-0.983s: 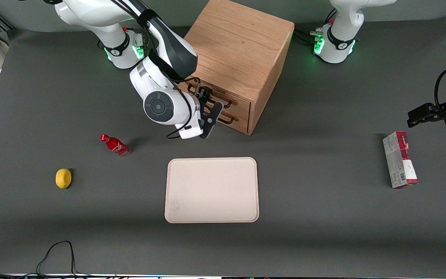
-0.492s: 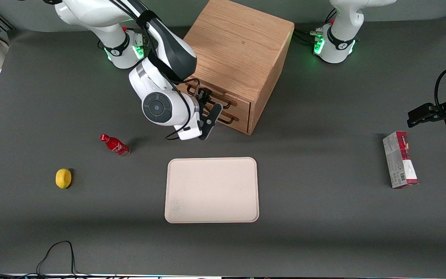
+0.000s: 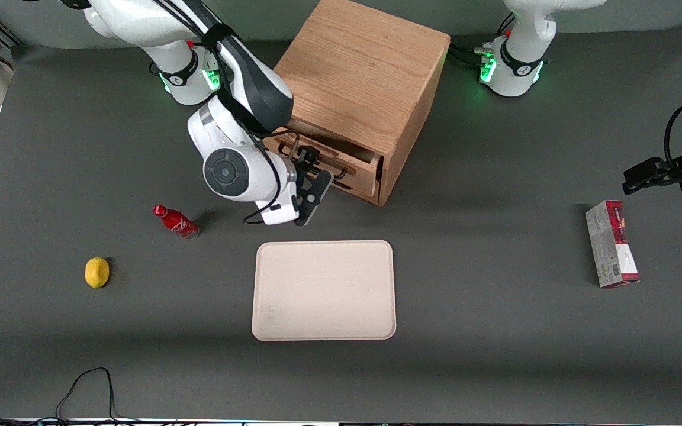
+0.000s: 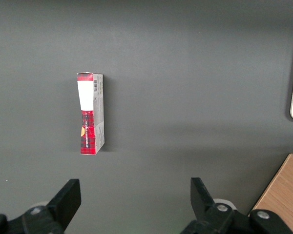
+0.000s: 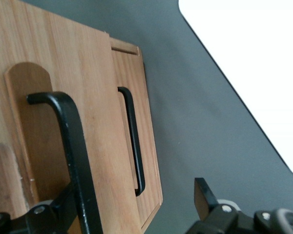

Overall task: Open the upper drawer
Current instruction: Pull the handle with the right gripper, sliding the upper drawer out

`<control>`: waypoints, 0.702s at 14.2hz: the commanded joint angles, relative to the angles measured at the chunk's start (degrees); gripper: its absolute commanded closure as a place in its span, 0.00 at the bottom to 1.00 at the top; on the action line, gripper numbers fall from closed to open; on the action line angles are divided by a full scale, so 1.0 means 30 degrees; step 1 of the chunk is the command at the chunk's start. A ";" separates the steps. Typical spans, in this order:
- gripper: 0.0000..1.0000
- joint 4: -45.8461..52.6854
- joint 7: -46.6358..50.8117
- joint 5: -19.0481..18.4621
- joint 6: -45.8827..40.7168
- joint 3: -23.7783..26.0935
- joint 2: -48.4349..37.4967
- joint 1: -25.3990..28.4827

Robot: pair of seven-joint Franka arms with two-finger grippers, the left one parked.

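Note:
The oak cabinet (image 3: 364, 77) stands at the back middle of the table. Its upper drawer (image 3: 357, 170) is pulled out a short way, with a dark gap showing along its top edge. My right gripper (image 3: 317, 170) is open in front of the drawer, its jaws spread wide astride the black bar handle (image 5: 71, 146). One finger sits against the handle; the other finger (image 5: 201, 192) hangs free over the table. The upper drawer front (image 5: 93, 122) stands proud of the lower drawer front (image 5: 149, 161), whose handle (image 5: 132, 141) is untouched.
A beige tray (image 3: 323, 290) lies nearer the camera than the cabinet. A red bottle (image 3: 176, 221) and a lemon (image 3: 97, 272) lie toward the working arm's end. A red and white box (image 3: 611, 244) lies toward the parked arm's end.
My gripper and wrist have moved toward the camera and the working arm's end, and the upper drawer has slid out of the cabinet with them.

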 commanded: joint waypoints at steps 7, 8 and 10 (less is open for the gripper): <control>0.00 0.1297 -0.0613 -0.0195 -0.0087 -0.0382 0.0903 -0.0433; 0.00 0.1298 -0.0642 -0.0194 -0.0087 -0.0557 0.0875 -0.0434; 0.00 0.1385 -0.1107 -0.0195 -0.0087 -0.0588 0.0787 -0.0579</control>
